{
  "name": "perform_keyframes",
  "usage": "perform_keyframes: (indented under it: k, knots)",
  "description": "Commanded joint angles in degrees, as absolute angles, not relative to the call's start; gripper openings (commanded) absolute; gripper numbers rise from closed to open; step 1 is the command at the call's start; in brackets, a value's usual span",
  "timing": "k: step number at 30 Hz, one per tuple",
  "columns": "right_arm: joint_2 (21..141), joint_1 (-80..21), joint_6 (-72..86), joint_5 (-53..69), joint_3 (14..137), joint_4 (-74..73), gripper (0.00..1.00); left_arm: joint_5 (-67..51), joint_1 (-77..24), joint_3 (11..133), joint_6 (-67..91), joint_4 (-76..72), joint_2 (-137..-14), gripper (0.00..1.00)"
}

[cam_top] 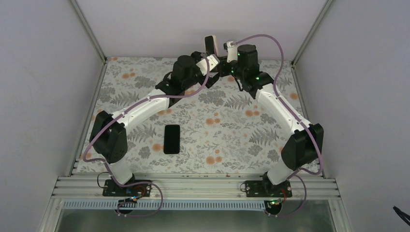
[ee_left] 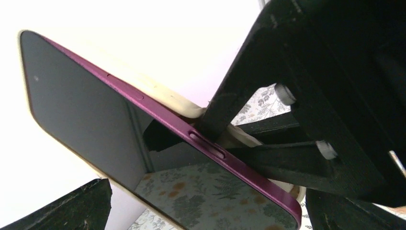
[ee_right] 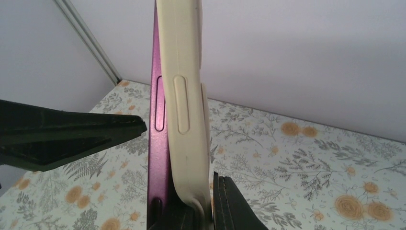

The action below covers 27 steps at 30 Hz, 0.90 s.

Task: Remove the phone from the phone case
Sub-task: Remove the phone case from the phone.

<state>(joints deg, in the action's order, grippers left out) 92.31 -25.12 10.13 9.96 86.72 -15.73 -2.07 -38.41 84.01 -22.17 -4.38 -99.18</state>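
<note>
Both arms reach to the far back centre, and the right one holds up a phone [cam_top: 209, 44] in a cream case [cam_top: 213, 47] above the table. In the left wrist view the phone [ee_left: 95, 124] has a dark screen and a purple edge, and the cream case [ee_left: 163, 96] is pulled away along that edge. My left gripper [ee_left: 206, 211] is open at the phone's lower end. In the right wrist view the case [ee_right: 186, 105] bows away from the purple phone [ee_right: 157, 158]. My right gripper [ee_right: 201, 215] is shut on the case's lower edge.
A second, black phone [cam_top: 171, 139] lies flat on the floral table mat [cam_top: 227, 140], in front of the arms. Grey walls close in the back and both sides. The left gripper's finger [ee_right: 72, 139] shows at the left of the right wrist view.
</note>
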Motion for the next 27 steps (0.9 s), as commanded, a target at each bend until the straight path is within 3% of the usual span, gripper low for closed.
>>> perform_keyframes:
  k: [1, 17, 27]
  knots:
    - [92.02, -25.84, 11.17, 7.92, 88.56, -10.26, 0.03, 0.86, -38.82, 86.05, -20.27, -9.26, -99.25, 1.0]
    - [91.52, -25.91, 10.28, 8.03, 87.72, -9.71, 0.03, 11.72, -38.68, 82.65, -23.27, -13.68, -96.67, 1.0]
    - [92.3, -26.58, 12.14, 12.41, 86.77, -11.68, 0.03, 23.35, -38.52, 79.32, -29.0, -25.81, -98.63, 1.0]
